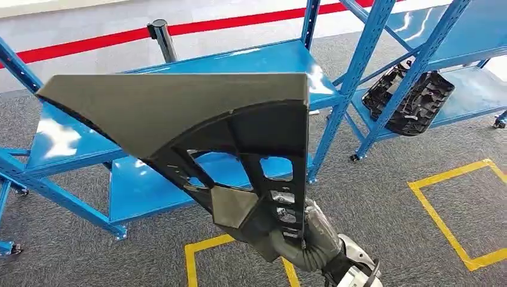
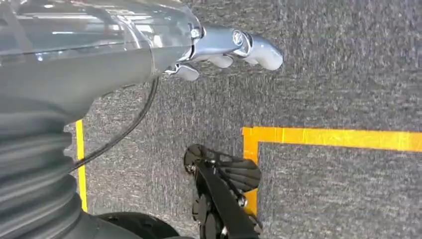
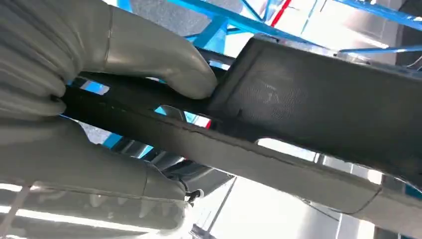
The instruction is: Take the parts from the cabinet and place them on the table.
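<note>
Head view: the right robot hand [image 1: 281,230] grips a large dark grey plastic part [image 1: 179,113] by its lower corner and holds it up in the air in front of the blue metal shelves [image 1: 263,60]. The part is a flat, roughly triangular panel with a smooth matte face, a curved rib and open cut-outs; its long axis lies across the view, the sharp tip pointing left. A second black ribbed part [image 1: 409,98] leans on the right-hand shelf. Grey carpet [image 1: 382,197] carries yellow tape lines [image 1: 442,221].

Left wrist view: the left robot hand [image 2: 229,47] hangs over the carpet, holding nothing, its pale fingers [image 2: 263,52] loosely apart.

Right wrist view: the grey thumb [image 3: 149,50] presses on the part's textured dark edge [image 3: 298,99], clamped against the fingers below.
</note>
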{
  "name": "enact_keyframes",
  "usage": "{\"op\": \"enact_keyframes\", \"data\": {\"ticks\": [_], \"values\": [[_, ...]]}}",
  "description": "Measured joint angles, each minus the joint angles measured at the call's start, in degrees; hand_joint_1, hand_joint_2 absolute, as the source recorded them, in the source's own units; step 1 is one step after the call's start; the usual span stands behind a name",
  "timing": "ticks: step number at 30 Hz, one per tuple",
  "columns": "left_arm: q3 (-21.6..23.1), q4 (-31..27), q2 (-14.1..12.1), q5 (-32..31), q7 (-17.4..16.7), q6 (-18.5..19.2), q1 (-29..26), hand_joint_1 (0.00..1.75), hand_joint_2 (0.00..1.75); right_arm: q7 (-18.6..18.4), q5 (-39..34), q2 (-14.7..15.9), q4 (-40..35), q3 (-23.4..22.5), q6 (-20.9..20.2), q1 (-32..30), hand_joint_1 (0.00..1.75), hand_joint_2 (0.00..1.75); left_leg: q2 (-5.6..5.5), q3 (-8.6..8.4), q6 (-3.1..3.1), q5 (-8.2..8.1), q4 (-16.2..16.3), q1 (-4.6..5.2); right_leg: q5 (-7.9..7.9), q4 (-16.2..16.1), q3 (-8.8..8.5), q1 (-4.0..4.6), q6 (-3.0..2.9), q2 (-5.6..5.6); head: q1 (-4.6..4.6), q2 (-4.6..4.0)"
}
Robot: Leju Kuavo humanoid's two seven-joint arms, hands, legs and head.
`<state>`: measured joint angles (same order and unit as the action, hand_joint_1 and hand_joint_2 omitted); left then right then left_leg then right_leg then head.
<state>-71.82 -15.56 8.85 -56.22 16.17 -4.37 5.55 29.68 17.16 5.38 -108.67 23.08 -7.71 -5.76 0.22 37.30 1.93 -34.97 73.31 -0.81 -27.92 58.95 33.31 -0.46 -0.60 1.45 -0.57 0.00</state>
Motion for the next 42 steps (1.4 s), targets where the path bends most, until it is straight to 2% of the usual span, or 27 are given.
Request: {"op": "enact_keyframes", "data": {"ticks": [1, 2, 3, 7, 9, 11, 12, 13, 14, 15, 17, 18, 19, 23, 24, 25, 27, 28, 29, 30, 32, 33, 34, 37, 39, 40, 42], "values": [[0.00, 0.00, 0.00, -0.15, -0.24, -0.09, 0.03, 0.00, 1.75, 0.02, 0.13, 0.00, -0.02, -0.04, -0.07, -0.05, 1.75, 1.75, -0.25, -2.47, -0.03, 3.00, -5.55, -0.11, -0.05, 0.22, -0.01, -0.09, 0.07, 0.47, 0.00, 0.00], [0.02, 0.00, 0.04, -0.39, -0.42, -0.13, 0.02, 0.00, 1.75, 0.07, 0.26, -0.07, -0.04, -0.07, -0.15, -0.19, 1.75, 1.75, -1.54, -4.68, 0.02, 5.36, -10.54, -0.35, -0.24, 0.50, 0.03, -0.17, 0.38, 0.82, 0.00, -0.02], [0.02, 0.04, 0.11, -0.61, -0.42, -0.09, -0.01, 0.00, 1.75, 0.20, 0.37, -0.09, -0.09, -0.09, -0.18, -0.53, 1.75, 1.75, -4.00, -5.45, 0.07, 4.55, -12.21, -0.67, -0.41, 0.82, 0.38, 0.03, 0.81, 1.02, 0.00, 0.00], [0.04, 0.11, 0.77, -1.72, -0.33, -0.07, -0.33, 0.00, 1.75, 0.41, 1.44, -0.15, -1.26, 0.00, -0.33, -2.12, 1.75, 1.75, -2.97, -5.15, -1.03, 4.96, -12.64, -0.13, 0.22, 0.75, 0.95, -0.21, 2.12, 2.39, -0.11, 0.00], [0.11, 0.09, 0.92, -2.23, -0.35, -0.20, -0.24, 0.00, 1.75, 0.42, 1.79, -0.20, -2.23, 0.02, -0.31, -2.88, 1.75, 1.75, -1.91, -5.22, -1.72, 5.21, -12.94, -0.57, -1.16, 2.23, 1.56, -0.07, 2.46, 0.61, -0.15, 0.00], [0.15, 0.11, 0.96, -2.82, -0.50, -0.24, -0.41, 0.00, 1.75, 0.39, 2.50, -0.31, -3.00, 0.15, -0.15, -3.44, 1.75, 1.75, -0.70, -5.13, -2.04, 5.18, -12.94, -0.50, -5.29, 9.57, 5.07, -0.22, 2.70, -0.14, -0.17, 0.00], [0.31, 0.11, 1.01, -3.26, -0.59, -0.22, -0.48, 0.00, 1.75, 0.37, 3.09, -0.44, -3.50, 0.24, 0.04, -4.28, 1.75, 1.75, -0.03, -5.07, -2.06, 5.17, -12.94, -0.50, -7.46, 14.97, 7.63, -0.25, 2.79, -0.24, -0.17, 0.00], [0.50, 0.11, 1.01, -3.67, -0.68, -0.22, -0.51, 0.00, 1.75, 0.37, 3.72, -0.48, -4.00, 0.35, 0.28, -5.12, 1.75, 1.75, 0.52, -5.06, -2.10, 5.13, -12.94, -0.50, -8.24, 18.28, 9.21, -0.25, 2.85, -0.29, -0.17, 0.00], [0.72, 0.17, 1.05, -3.98, -0.74, -0.15, -0.50, 0.00, 1.75, 0.35, 4.24, -0.50, -4.48, 0.53, 0.61, -5.86, 1.75, 1.75, 0.99, -5.08, -2.10, 5.12, -12.93, -0.52, -7.60, 18.49, 9.33, -0.26, 2.88, -0.38, -0.17, 0.00], [0.94, 0.20, 1.16, -4.13, -0.72, -0.07, -0.46, 0.00, 1.75, 0.35, 4.55, -0.57, -4.98, 0.72, 0.76, -6.44, 1.75, 1.75, 1.34, -5.09, -2.10, 5.08, -12.93, -0.54, -5.86, 16.04, 8.09, -0.27, 2.91, -0.53, -0.17, -0.02], [1.07, 0.37, 1.29, -4.13, -0.35, 0.20, -0.37, 0.00, 1.75, 0.26, 5.09, -0.85, -6.12, 1.33, 1.00, -6.86, 1.75, 1.75, 2.01, -5.25, -1.94, 4.97, -12.93, -0.60, -1.12, 6.29, 3.08, -0.24, 2.79, -1.21, -0.17, 0.00], [1.07, 0.37, 1.36, -4.11, -0.24, 0.26, -0.32, 0.00, 1.75, 0.00, 5.31, -1.07, -6.60, 1.62, 1.00, -6.86, 1.75, 1.75, 2.28, -5.37, -1.76, 4.86, -12.94, -0.50, 0.19, 1.33, 0.51, -0.19, 2.65, -2.50, -0.17, 0.00], [1.07, 0.37, 1.38, -3.98, -0.02, 0.37, -0.31, 0.00, 1.75, -0.22, 5.57, -1.35, -6.86, 2.01, 1.00, -6.67, 1.75, 1.75, 2.50, -5.26, -1.43, 4.73, -12.90, -0.12, -0.65, 0.56, 0.17, 0.41, 2.49, -2.85, -0.15, 0.00], [1.03, 0.44, 1.38, -2.95, 0.22, 0.70, -0.12, 0.00, 1.75, -0.70, 5.86, -2.47, -7.32, 3.32, 0.79, -6.42, 1.75, 1.75, 3.04, -6.04, 0.04, 5.06, -13.78, -0.09, -0.19, 0.04, 0.26, 0.19, 1.24, -1.87, -0.13, 0.00], [1.01, 0.44, 1.38, -2.80, 0.22, 0.72, -0.09, 0.00, 1.75, -0.70, 5.75, -2.79, -7.39, 3.63, 0.65, -6.27, 1.75, 1.75, 2.10, -5.96, 0.21, 4.33, -13.12, -0.42, -0.01, -0.28, -0.07, -0.06, 0.96, -1.74, -0.15, -0.02], [1.01, 0.44, 1.36, -2.47, 0.20, 0.72, -0.10, 0.00, 1.75, -0.68, 5.49, -2.99, -7.52, 3.85, 0.59, -5.91, 1.75, 1.75, 1.01, -4.86, 0.16, 2.43, -10.59, -0.27, -0.01, -0.30, -0.10, -0.17, 0.52, -1.65, -0.13, 0.00], [0.94, 0.44, 1.36, -2.16, 0.04, 0.72, -0.20, 0.00, 1.75, -0.66, 5.03, -3.45, -7.52, 4.26, 0.50, -5.57, 1.75, 1.75, 0.05, -0.69, 0.22, -2.08, -1.37, -0.20, -0.01, -0.28, -0.07, -0.07, 0.18, -1.22, -0.09, 0.00], [0.92, 0.44, 1.36, -2.12, -0.02, 0.70, -0.30, 0.00, 1.75, -0.63, 4.94, -3.58, -7.52, 4.39, 0.48, -5.57, 1.75, 1.75, -0.02, 1.09, 0.24, -3.31, 2.60, -0.16, -0.01, -0.25, -0.05, -0.02, 0.14, -0.91, -0.09, 0.00], [0.92, 0.46, 1.38, -2.10, -0.22, 0.66, -0.40, 0.00, 1.75, -0.68, 4.92, -3.65, -7.52, 4.48, 0.46, -5.58, 1.75, 1.75, -0.03, 1.83, 0.26, -3.10, 4.10, -0.15, -0.01, -0.23, -0.08, 0.00, 0.14, -0.56, -0.09, 0.00], [0.92, 0.52, 1.38, -2.10, -0.42, 0.66, -0.45, 0.00, 1.75, -0.70, 4.92, -3.72, -7.52, 4.50, 0.44, -5.57, 1.75, 1.75, -0.03, 1.24, 0.23, -1.68, 2.76, -0.16, -0.01, -0.20, -0.13, -0.02, 0.15, -0.17, -0.09, 0.00], [0.92, 0.55, 1.36, -2.10, -0.48, 0.59, -0.42, 0.00, 1.75, -0.70, 4.88, -3.87, -7.52, 4.63, 0.44, -5.54, 1.75, 1.75, -0.31, -2.82, 0.18, 3.49, -6.41, -0.25, -0.11, 0.07, -0.23, -0.16, 0.30, 0.69, -0.09, 0.00], [0.92, 0.55, 1.36, -2.10, -0.48, 0.59, -0.43, 0.00, 1.75, -0.70, 4.85, -3.93, -7.52, 4.70, 0.44, -5.51, 1.75, 1.75, -1.78, -5.07, 0.21, 5.76, -11.49, -0.44, -0.32, 0.37, -0.18, -0.22, 0.62, 1.04, -0.09, 0.00], [0.92, 0.59, 1.36, -2.10, -0.50, 0.61, -0.40, 0.00, 1.75, -0.70, 4.85, -4.02, -7.52, 4.70, 0.44, -5.48, 1.75, 1.75, -3.51, -5.59, 0.23, 4.63, -12.75, -0.50, -0.49, 0.77, 0.14, 0.13, 0.98, 1.24, -0.09, 0.00], [0.90, 0.66, 1.36, -2.21, -0.61, 0.61, -0.57, 0.00, 1.75, -0.70, 4.85, -4.11, -7.52, 4.72, 0.44, -5.28, 1.75, 1.75, -2.61, -5.42, -0.66, 4.89, -12.83, 0.01, -0.04, 0.49, 0.41, -0.22, 1.85, 2.23, -0.13, 0.00], [0.90, 0.66, 1.40, -2.84, -0.66, 0.72, -0.41, 0.00, 1.75, -0.61, 4.85, -4.11, -7.65, 4.72, 0.50, -5.35, 1.75, 1.75, -1.55, -5.52, -1.46, 5.30, -13.31, -0.55, -0.25, 0.69, 0.54, -0.24, 2.20, 2.19, -0.13, 0.00], [0.90, 0.66, 1.35, -3.15, -0.63, 0.72, -0.35, 0.00, 1.75, -0.50, 4.79, -4.09, -7.71, 4.72, 0.57, -5.23, 1.75, 1.75, -1.27, -5.58, -1.66, 5.33, -13.43, -0.63, -1.67, 2.48, 1.41, -0.01, 2.40, 0.89, -0.20, 0.00], [0.92, 0.66, 1.38, -3.43, -0.55, 0.79, -0.47, 0.00, 1.75, -0.31, 4.68, -4.09, -7.76, 4.70, 0.63, -5.22, 1.75, 1.75, -0.03, -5.48, -1.92, 5.26, -13.43, -0.54, -6.13, 11.40, 5.79, -0.19, 2.69, -0.12, -0.20, 0.00]]}}
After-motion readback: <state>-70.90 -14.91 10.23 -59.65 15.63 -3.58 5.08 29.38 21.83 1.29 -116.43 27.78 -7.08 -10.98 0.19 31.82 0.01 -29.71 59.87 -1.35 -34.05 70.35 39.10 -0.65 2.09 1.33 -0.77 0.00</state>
